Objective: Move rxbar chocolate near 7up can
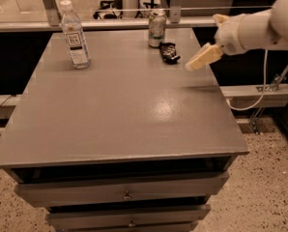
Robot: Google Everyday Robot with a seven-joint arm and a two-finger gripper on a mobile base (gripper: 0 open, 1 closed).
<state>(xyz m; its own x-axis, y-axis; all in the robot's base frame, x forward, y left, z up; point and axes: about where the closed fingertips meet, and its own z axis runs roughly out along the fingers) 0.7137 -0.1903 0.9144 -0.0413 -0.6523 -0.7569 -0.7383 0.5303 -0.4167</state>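
The rxbar chocolate, a flat black wrapper, lies on the grey table near its far right edge. It sits just right of and in front of the 7up can, which stands upright at the far edge. My gripper hangs above the table's right edge, to the right of the bar and apart from it. It holds nothing.
A clear plastic water bottle with a white cap stands at the far left of the table. Drawers sit below the table front. A rail and glass wall run behind the table.
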